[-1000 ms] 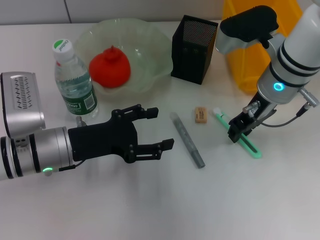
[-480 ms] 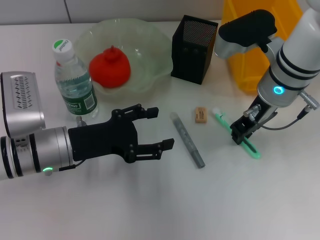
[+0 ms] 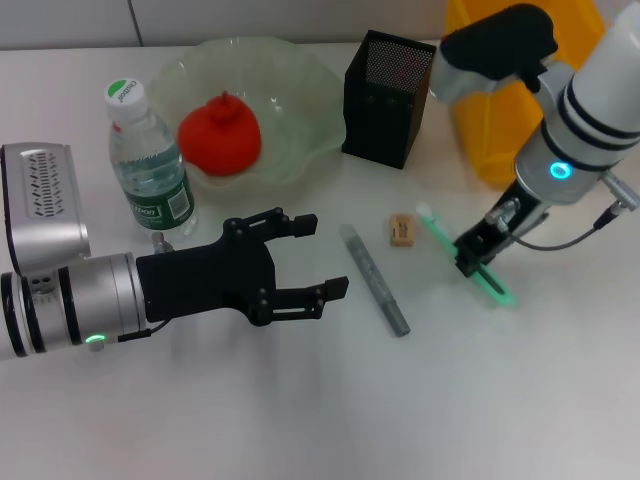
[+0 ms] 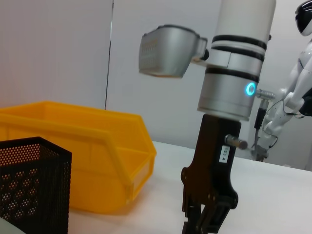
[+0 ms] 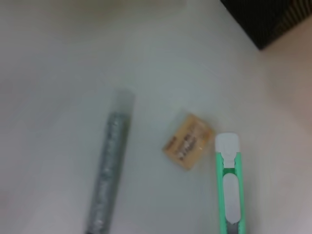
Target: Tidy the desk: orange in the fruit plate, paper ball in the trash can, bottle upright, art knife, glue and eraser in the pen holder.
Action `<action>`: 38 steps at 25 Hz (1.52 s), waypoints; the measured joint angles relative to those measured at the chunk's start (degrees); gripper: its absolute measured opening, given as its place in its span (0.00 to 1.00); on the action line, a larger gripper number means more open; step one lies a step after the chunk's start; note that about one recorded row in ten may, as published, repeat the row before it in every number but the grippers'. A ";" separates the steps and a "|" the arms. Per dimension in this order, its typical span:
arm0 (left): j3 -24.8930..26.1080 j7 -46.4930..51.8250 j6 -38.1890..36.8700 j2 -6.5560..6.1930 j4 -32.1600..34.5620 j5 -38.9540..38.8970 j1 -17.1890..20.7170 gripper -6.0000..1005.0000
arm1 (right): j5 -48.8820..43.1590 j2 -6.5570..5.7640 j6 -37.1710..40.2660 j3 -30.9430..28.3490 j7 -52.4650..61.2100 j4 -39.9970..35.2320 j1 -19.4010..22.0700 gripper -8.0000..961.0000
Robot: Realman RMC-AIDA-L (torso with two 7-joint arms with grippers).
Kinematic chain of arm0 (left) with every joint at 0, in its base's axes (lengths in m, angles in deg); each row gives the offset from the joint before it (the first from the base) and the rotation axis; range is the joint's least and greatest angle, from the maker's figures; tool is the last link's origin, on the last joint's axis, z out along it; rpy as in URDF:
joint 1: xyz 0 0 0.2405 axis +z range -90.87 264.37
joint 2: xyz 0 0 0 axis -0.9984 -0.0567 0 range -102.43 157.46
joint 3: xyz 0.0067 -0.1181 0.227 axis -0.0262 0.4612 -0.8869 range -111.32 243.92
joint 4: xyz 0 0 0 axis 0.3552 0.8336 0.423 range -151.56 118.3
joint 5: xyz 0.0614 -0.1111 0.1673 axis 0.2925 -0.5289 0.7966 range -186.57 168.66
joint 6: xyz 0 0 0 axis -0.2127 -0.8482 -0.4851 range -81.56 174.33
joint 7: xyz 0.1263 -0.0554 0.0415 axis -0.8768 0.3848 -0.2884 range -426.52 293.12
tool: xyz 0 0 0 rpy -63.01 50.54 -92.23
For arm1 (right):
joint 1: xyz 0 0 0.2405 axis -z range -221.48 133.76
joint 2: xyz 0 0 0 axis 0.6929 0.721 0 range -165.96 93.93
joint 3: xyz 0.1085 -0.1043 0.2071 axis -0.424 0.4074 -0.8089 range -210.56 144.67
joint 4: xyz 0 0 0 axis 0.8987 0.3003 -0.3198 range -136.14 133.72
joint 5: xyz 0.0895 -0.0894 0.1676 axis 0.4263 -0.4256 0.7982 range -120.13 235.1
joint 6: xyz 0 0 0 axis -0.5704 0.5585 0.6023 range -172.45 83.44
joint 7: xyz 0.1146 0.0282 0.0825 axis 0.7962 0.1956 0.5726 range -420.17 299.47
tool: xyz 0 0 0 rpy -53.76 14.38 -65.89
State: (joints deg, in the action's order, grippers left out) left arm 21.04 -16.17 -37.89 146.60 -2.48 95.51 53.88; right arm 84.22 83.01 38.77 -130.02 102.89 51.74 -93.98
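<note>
On the worktop, step: right gripper [image 3: 478, 255] jaws pinching the art knife [image 3: 462, 258].
Next: carry to pen holder [image 3: 388, 97].
Left gripper [image 3: 312, 258]: jaws spread, idle.

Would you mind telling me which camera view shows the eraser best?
The right wrist view: the eraser fills more of the frame, unobstructed, between the grey glue stick and the green art knife. The head view shows it smaller. The left wrist view misses it.

orange [image 3: 220, 135]: red-orange
fruit plate [image 3: 310, 90]: translucent pale green
trash can [image 4: 73, 161]: bright yellow
pen holder [image 3: 385, 100]: black mesh
art knife [image 5: 229, 192]: green and white
eraser [image 5: 187, 147]: tan
glue [image 5: 107, 170]: grey
</note>
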 joint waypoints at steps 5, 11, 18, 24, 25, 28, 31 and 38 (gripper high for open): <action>0.00 0.00 0.12 -0.03 0.00 -0.06 0.00 0.85 | 2.83 0.00 1.30 0.24 -2.21 8.04 4.03 0.19; 0.11 -0.01 0.17 -0.12 0.06 -0.06 0.00 0.85 | 9.50 0.24 -1.97 0.06 -10.77 19.02 13.63 0.19; 0.15 -0.06 0.17 -0.17 0.15 -0.06 0.00 0.85 | 29.89 0.24 -13.13 -4.47 -32.39 22.36 26.65 0.19; 0.23 -0.61 0.24 -0.15 0.16 -0.07 0.00 0.85 | 49.62 0.33 -17.39 -11.23 -50.97 15.14 29.35 0.19; 0.23 -0.61 0.24 -0.15 0.16 -0.07 0.00 0.85 | 52.99 0.41 -17.54 -12.67 -54.51 12.94 29.13 0.19; 0.28 -0.76 0.30 0.00 0.12 -0.34 0.00 0.85 | 63.26 0.61 -18.40 -16.79 -66.32 5.54 27.26 0.19; 0.25 -1.59 0.35 0.00 0.04 -1.48 0.21 0.85 | 66.69 0.70 -19.68 -17.59 -70.69 2.79 26.15 0.19; 0.17 -2.35 0.35 0.00 0.00 -2.47 0.25 0.85 | 70.34 0.76 -29.11 -17.29 -76.41 -6.15 18.63 0.19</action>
State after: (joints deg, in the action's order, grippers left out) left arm 21.21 -18.52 -37.54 146.61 -2.48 93.04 54.13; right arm 154.57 83.76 9.67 -147.31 26.48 45.59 -75.35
